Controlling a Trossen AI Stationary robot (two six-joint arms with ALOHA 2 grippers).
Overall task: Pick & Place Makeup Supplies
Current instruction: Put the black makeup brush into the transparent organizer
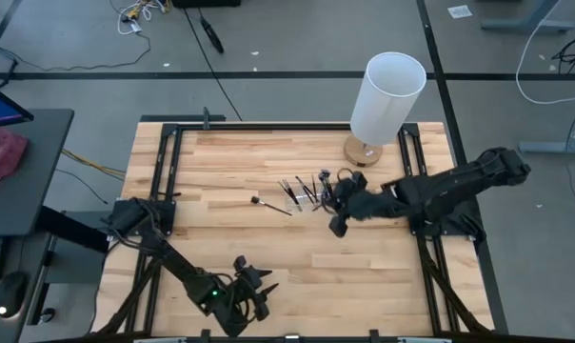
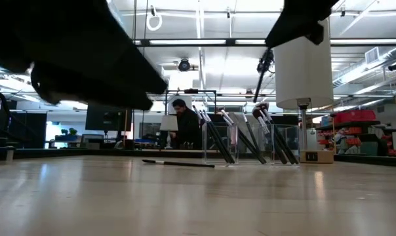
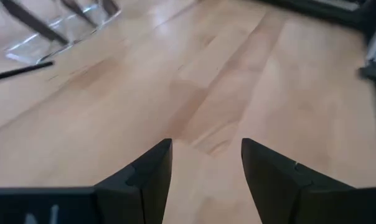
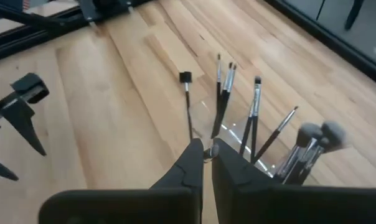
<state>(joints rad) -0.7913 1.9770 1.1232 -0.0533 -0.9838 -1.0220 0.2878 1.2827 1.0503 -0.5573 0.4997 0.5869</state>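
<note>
Right gripper (image 4: 206, 154): fingertips pinched almost together, a thin brush held between them; it hangs high over the clear holder (image 1: 305, 195) and the brushes standing in it.
Left gripper (image 3: 206, 155): fingers spread, empty, waiting over bare wood at the near edge of the table (image 1: 383, 286), a little apart from every brush.
Loose brush (image 1: 271, 205): lying flat on the wood, just ahead of the right fingertips in the right wrist view, outside the holder.
Long axis: its handle runs from near the holder out away from the right gripper, with the black bristle head (image 4: 185, 77) at the far end; the handle end lies nearest the fingertips.
Nearer arm: the right, by a small margin; the left would have to cross only a little of the table.
Look of the brush: pencil-slim, dark handle, small squarish black tip.
Standing brushes (image 4: 256, 115): leaning at varied angles in the holder, some thin-tipped, two with fluffy pale heads (image 4: 319, 134).
Likely next need: the right hand must lower the brush it holds into the holder and let go.
</note>
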